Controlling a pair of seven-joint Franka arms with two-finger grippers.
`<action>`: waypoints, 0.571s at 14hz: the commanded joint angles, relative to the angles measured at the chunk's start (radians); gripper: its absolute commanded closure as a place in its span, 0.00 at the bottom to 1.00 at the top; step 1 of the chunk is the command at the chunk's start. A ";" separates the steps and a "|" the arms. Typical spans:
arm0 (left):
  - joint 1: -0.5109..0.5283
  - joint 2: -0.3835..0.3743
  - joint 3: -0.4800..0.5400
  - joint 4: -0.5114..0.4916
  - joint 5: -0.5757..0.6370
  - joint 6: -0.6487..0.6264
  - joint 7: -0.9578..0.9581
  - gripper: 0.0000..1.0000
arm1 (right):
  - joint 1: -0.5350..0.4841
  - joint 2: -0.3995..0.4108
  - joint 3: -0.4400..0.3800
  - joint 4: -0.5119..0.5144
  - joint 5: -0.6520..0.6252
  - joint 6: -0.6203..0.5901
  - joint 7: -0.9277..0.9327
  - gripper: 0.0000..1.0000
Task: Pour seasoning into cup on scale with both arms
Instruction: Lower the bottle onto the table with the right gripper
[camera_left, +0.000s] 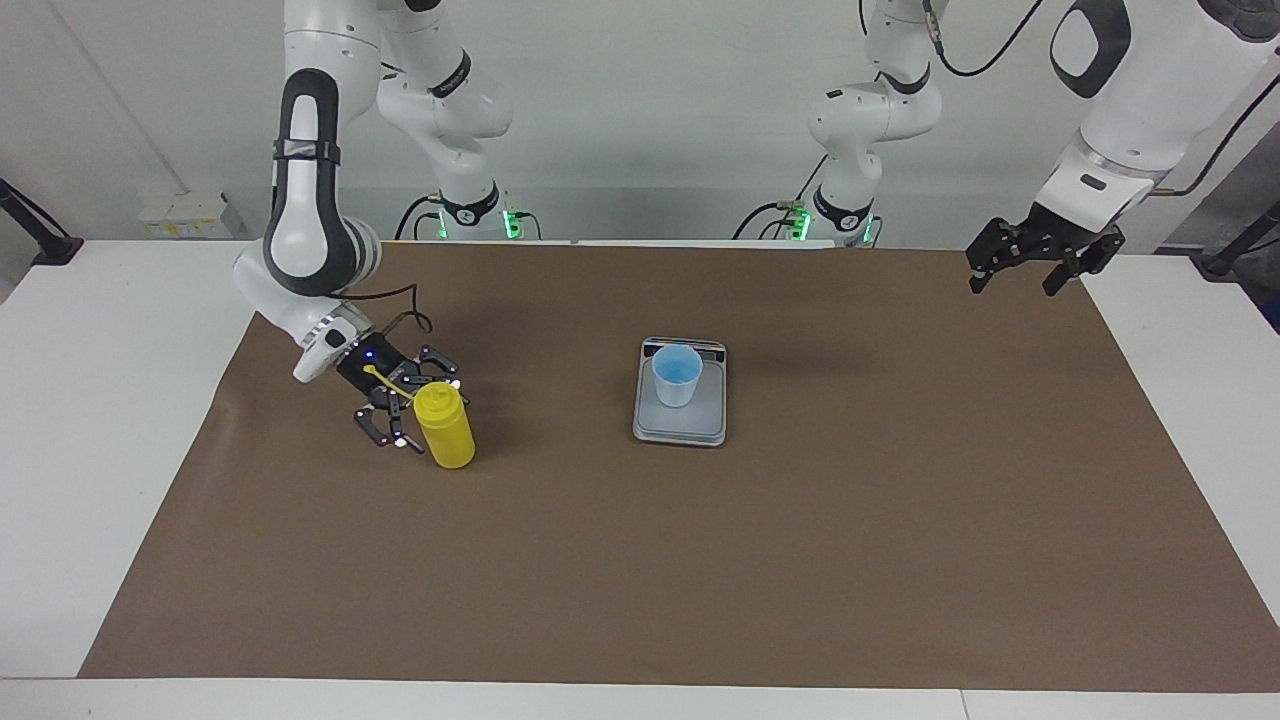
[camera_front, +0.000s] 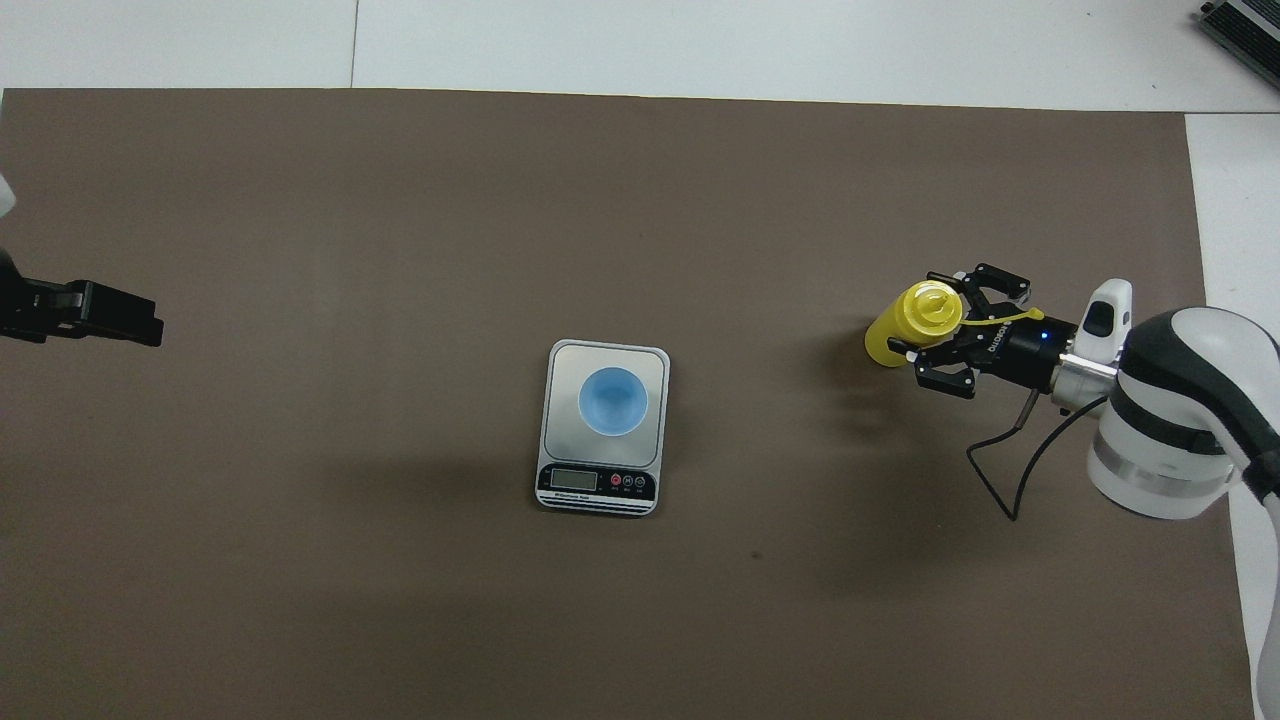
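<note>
The yellow seasoning bottle (camera_left: 450, 440) stands upright on the brown mat toward the right arm's end; it also shows in the overhead view (camera_front: 885, 340). Its cap strap lies across my right gripper (camera_left: 427, 415), which is open, with a finger on each side of the bottle's upper part (camera_front: 925, 322) and not pressing on it. The pale blue cup (camera_left: 677, 377) stands on the scale (camera_left: 680, 428) at mid-table, and both show from overhead, the cup (camera_front: 612, 400) on the scale (camera_front: 575, 480). My left gripper (camera_left: 1015, 272) waits open in the air over the mat's side edge, also visible from overhead (camera_front: 110, 320).
The brown mat (camera_left: 800, 560) covers most of the white table. A black cable (camera_front: 1000, 470) loops through the air beside the right wrist.
</note>
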 joint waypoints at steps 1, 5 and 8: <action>0.016 -0.024 -0.005 -0.024 -0.011 -0.004 0.013 0.00 | -0.038 -0.032 0.004 -0.005 -0.111 -0.024 -0.011 0.00; 0.016 -0.024 -0.005 -0.024 -0.011 -0.004 0.013 0.00 | -0.081 -0.055 0.004 -0.002 -0.389 -0.045 -0.011 0.00; 0.016 -0.024 -0.005 -0.024 -0.011 -0.004 0.013 0.00 | -0.104 -0.081 0.002 0.021 -0.527 -0.045 -0.007 0.00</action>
